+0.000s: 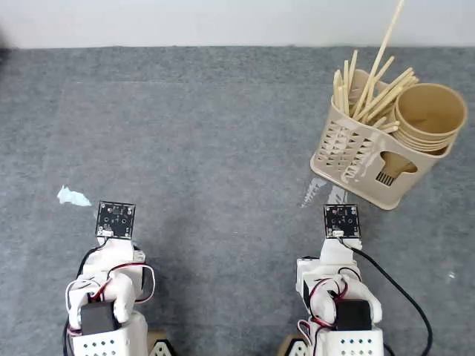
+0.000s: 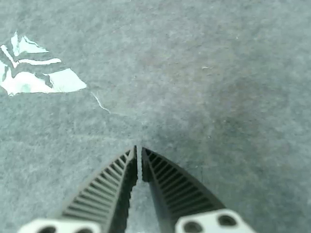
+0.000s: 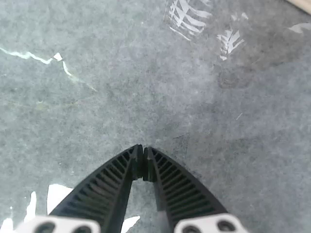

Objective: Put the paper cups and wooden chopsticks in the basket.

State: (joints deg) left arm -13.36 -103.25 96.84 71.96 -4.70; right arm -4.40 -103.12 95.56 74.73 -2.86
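1. High view: the basket [image 1: 349, 152] stands at the far right of the grey worktop [image 1: 208, 126]. It holds every cup and chopstick I can see.
2. The cups [image 1: 430, 111] sit nested as one stack in the basket's right compartment, mouths up. The chopsticks [image 1: 375, 85] stand bunched in the left compartment, with their long axes steep and fanning outward. One stick leans out well past the others toward the far edge.
3. The left hand [image 2: 138, 154] is closed on nothing, its ribbed fingers meeting at the tips just over bare worktop. A torn pale scrap [image 2: 39, 80] lies near it on its outer side, apart from the fingers.
4. The right hand [image 3: 143, 151] is likewise closed and empty, low over the worktop. Pale torn residue [image 1: 315, 191] lies flat on the worktop between it and the basket.
5. The relation that matters is that the basket lies ahead of the right arm and a little to its right, near it. It is well apart from the left arm, across the worktop, so any further work at the basket would suit the right arm.
6. Judging from how things lie, the task looks finished. Both arms are folded back at the near edge, and neither hand carries a task item.
7. One risk is that the far-leaning chopstick could tip out if the basket is nudged.
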